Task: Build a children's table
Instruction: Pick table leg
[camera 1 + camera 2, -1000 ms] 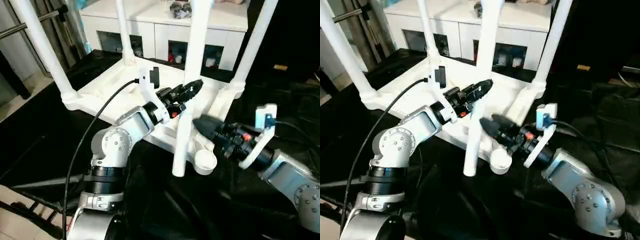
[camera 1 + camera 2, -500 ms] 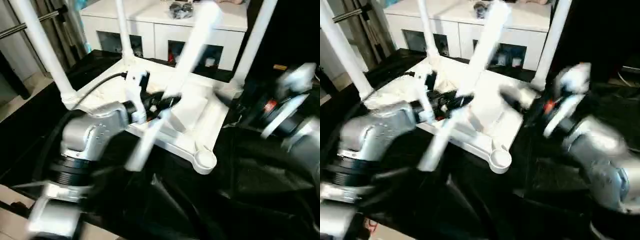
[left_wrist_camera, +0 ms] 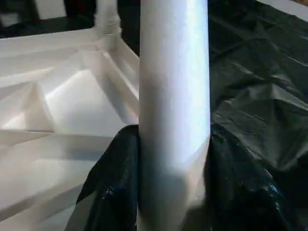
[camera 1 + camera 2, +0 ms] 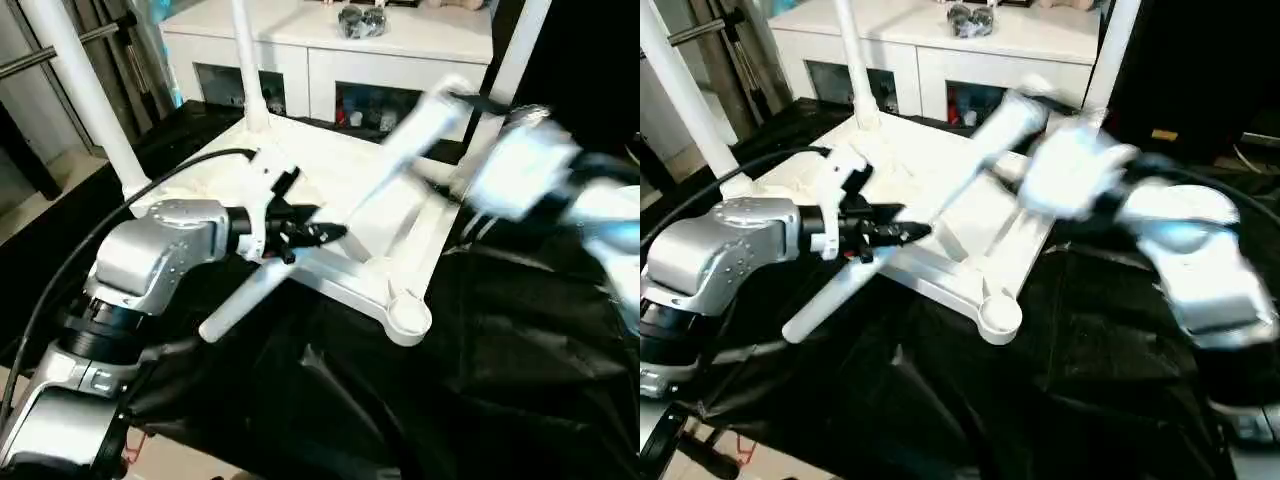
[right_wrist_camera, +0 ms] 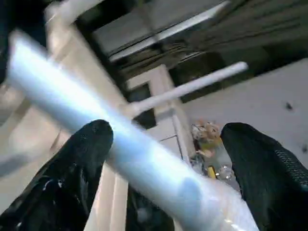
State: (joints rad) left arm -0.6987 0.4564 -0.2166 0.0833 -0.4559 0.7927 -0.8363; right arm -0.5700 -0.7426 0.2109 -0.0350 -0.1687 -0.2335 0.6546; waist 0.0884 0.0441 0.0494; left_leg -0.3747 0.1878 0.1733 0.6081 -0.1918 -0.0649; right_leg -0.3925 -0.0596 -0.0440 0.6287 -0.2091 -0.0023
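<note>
3 legs [image 4: 88,95]: you see them standing in the sockets of the upturned tabletop [image 4: 330,190].
Loose leg [image 4: 340,215]: slanted across your tabletop.
Left gripper [image 3: 163,192]: clamped around it.
Right gripper [image 5: 168,173]: fingers spread, leg between them.

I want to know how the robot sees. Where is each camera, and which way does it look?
Left eye view: on the head, looking forward and down at the upturned tabletop; shows the silver left arm and left hand gripping the loose leg.
Right eye view: beside it, same scene; shows the right arm too.
Left wrist view: on the left wrist, looking along its black fingers, clamped on the leg.
Right wrist view: on the right wrist; its fingers straddle the leg without closing on it.
All four share the loose leg.
</note>
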